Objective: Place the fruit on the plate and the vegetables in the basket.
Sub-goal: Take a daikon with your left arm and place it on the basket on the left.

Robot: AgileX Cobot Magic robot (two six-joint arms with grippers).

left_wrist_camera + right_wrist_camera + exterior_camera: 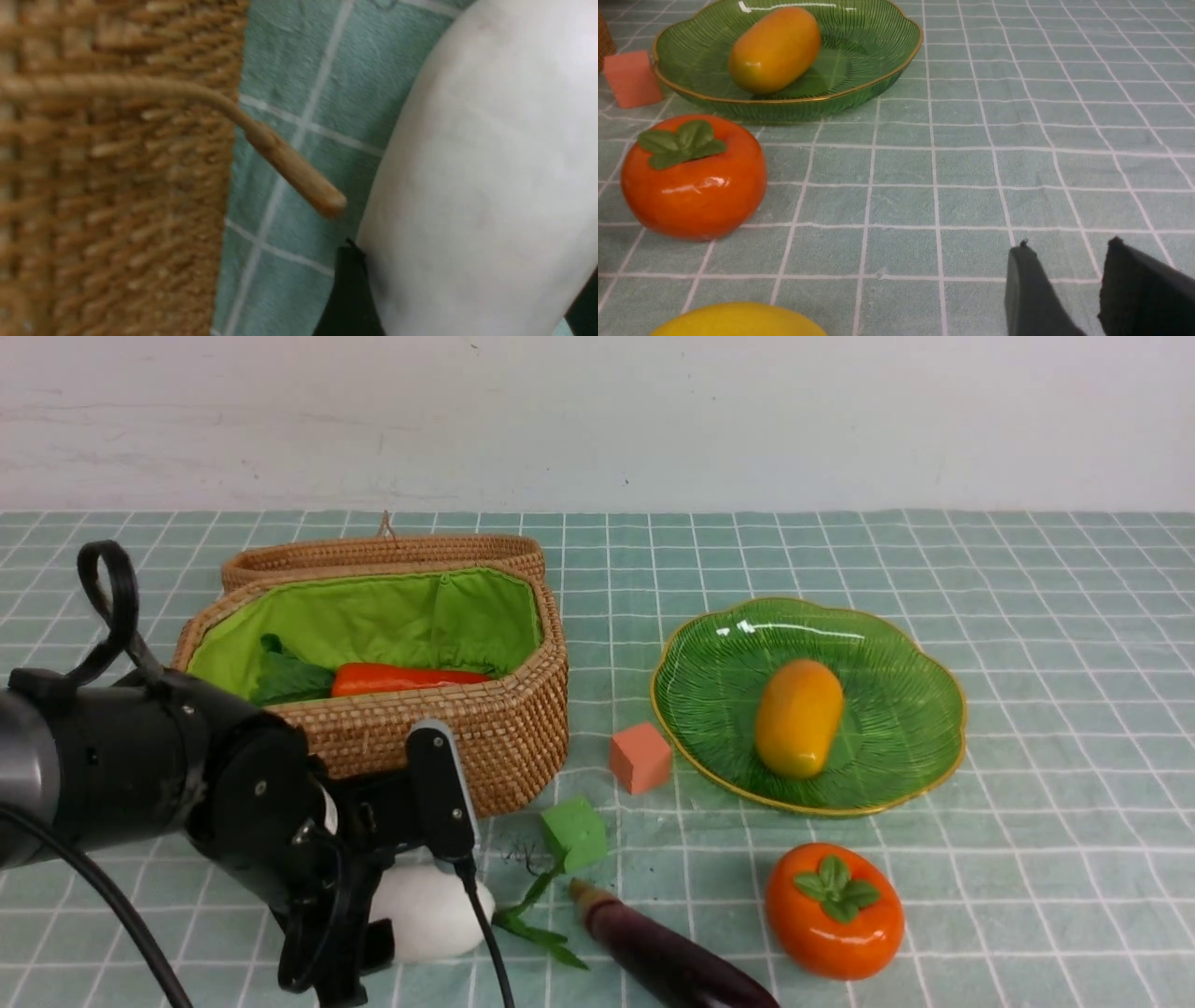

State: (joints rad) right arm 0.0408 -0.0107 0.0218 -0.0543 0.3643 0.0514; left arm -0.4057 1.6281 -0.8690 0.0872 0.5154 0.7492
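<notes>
The basket (373,644) sits far left on the worktop (1027,569) with the carrot (401,679) inside; the plate (896,644) to its right carries the mango (798,717). Near, the eggplant (672,957) runs off the frame beside the persimmon (834,910). The left claw (397,896) straddles the half-hidden radish (434,919); I cannot tell if it grips. Only the right wrist view shows the lemon (738,319), cut off, and the right claw (1066,245), narrowly parted and empty.

Light was bright & even, from above; shadows soft. Glare streaks on plate (896,728) & persimmon (691,186). Left wrist pic was blurry: basket (117,210) weave, radish (490,186) out of focus.
</notes>
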